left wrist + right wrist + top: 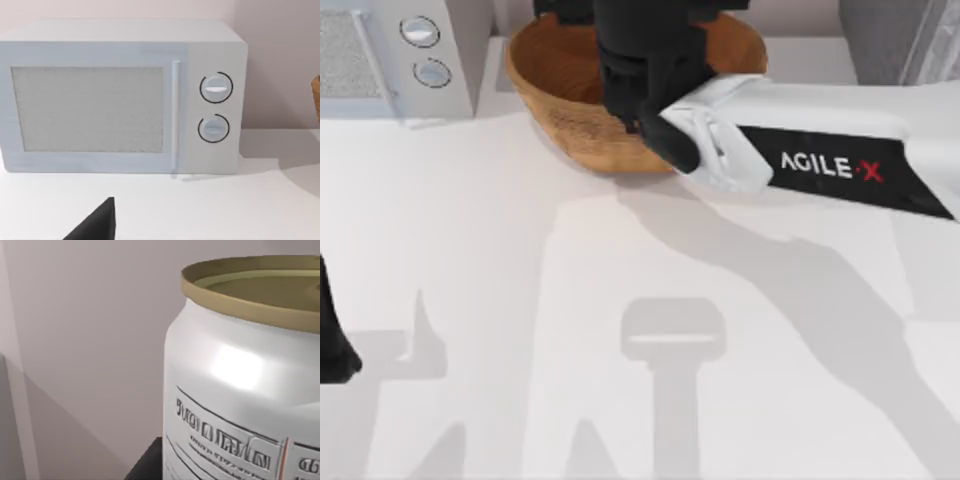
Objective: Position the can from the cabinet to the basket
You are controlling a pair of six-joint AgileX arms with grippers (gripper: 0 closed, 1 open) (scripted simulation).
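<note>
The brown woven basket (560, 115) stands at the back of the table, near the middle. My right arm reaches over it from the right, and its black gripper (642, 70) hangs above the basket's inside. In the right wrist view the can (235, 390) is very close: a white label with fine print and a metal rim on top, upright, with a dark finger (145, 467) beside its lower edge. The gripper looks shut on the can. My left gripper (335, 350) is parked at the table's left edge; one dark fingertip (95, 225) shows in the left wrist view.
A white microwave (400, 50) with two round knobs stands at the back left, facing the left wrist camera (120, 95). The basket's rim (316, 97) peeks in beside it. A grey cabinet (900, 40) occupies the back right corner.
</note>
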